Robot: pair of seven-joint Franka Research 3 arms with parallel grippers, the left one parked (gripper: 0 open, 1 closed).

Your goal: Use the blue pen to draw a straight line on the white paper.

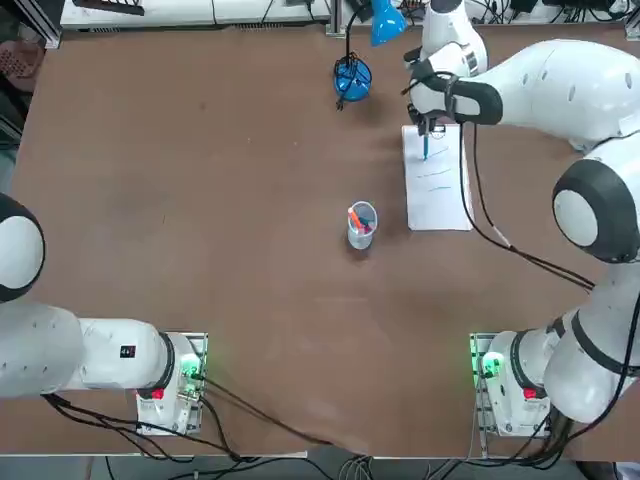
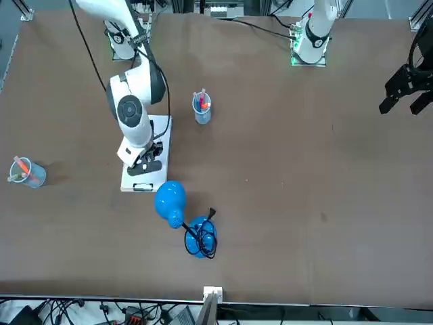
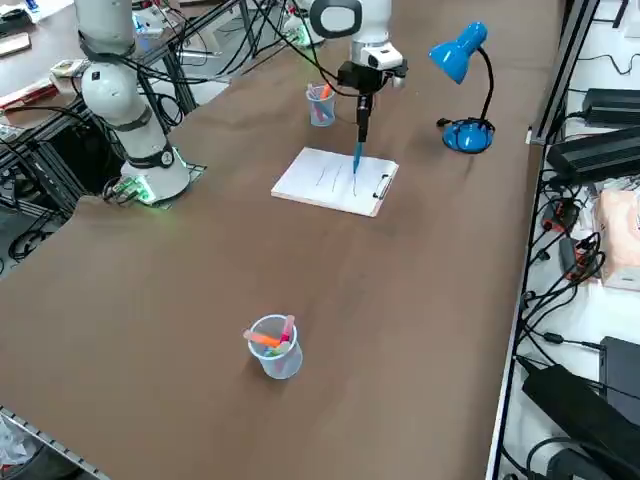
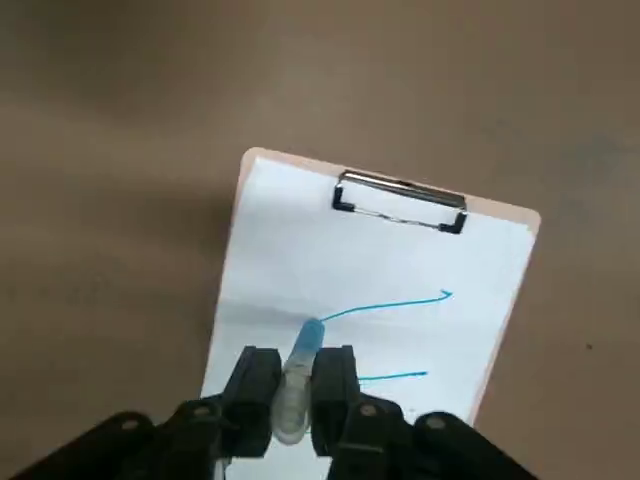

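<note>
The white paper (image 1: 440, 190) lies on a clipboard at the far right of the table, its metal clip (image 4: 400, 203) at the far short edge. My right gripper (image 4: 297, 362) hangs over the sheet, shut on the blue pen (image 4: 306, 345), which points straight down. The pen's tip sits at one end of a long blue stroke (image 4: 385, 305); a shorter blue stroke (image 4: 392, 377) runs beside it. From the side, the pen (image 3: 356, 157) hangs below the gripper (image 3: 362, 125) with its tip on or just above the paper (image 3: 325, 182). From the front, the arm covers most of the paper (image 2: 164, 134).
A clear cup of pens (image 1: 361, 223) stands left of the paper. A blue desk lamp (image 1: 352, 78) stands at the far edge, its head (image 1: 386, 22) raised. Another cup of orange pens (image 3: 274, 346) stands far out on the robot's right side.
</note>
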